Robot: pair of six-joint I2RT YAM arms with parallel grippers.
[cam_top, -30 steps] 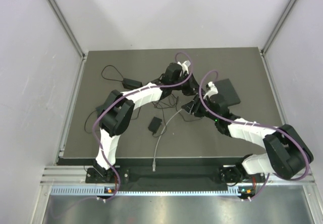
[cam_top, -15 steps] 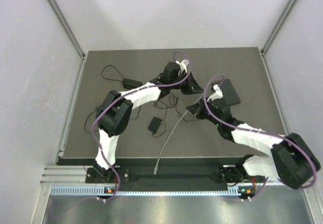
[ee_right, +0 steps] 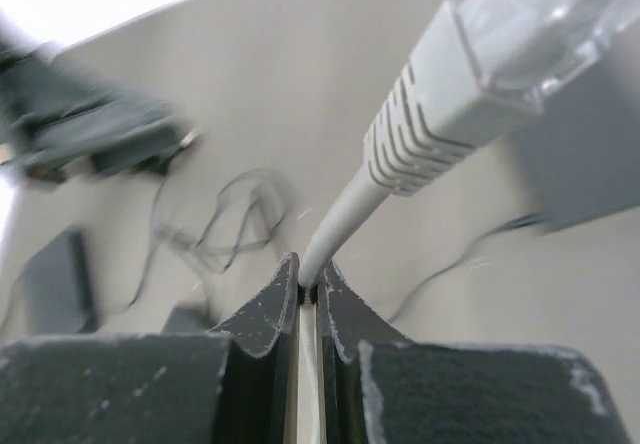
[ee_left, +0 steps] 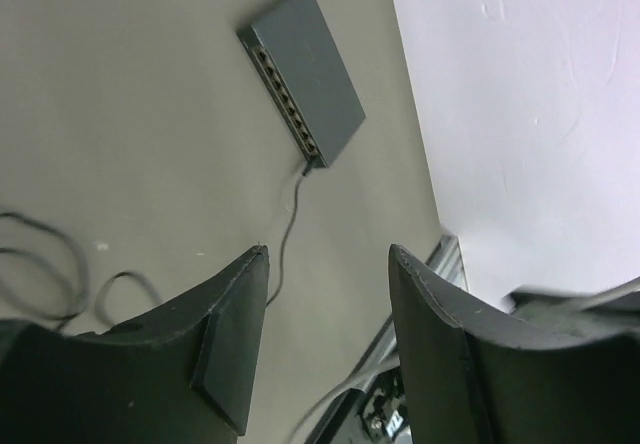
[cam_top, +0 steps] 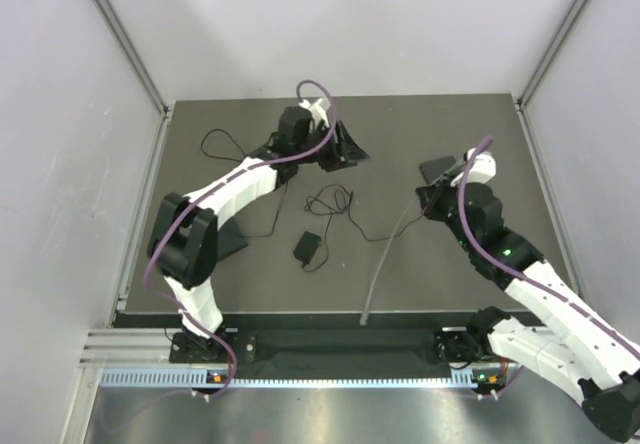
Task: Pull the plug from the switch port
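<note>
Our right gripper pinches the cable, plug out; left gripper gapes, empty. We should draw it smoothly clear of the switch.

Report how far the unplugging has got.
Done: the plug is out, free in the air; the switch has no grey cable in its ports. In hand: the right gripper clamps the grey cable behind the plug. The left gripper is open, empty. Left: probably only setting the cable down.

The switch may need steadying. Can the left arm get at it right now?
Probably yes: the left pincer is open, and only bare mat lies between it and the switch. The right pincer, shut on the grey cable, crowds it.
</note>
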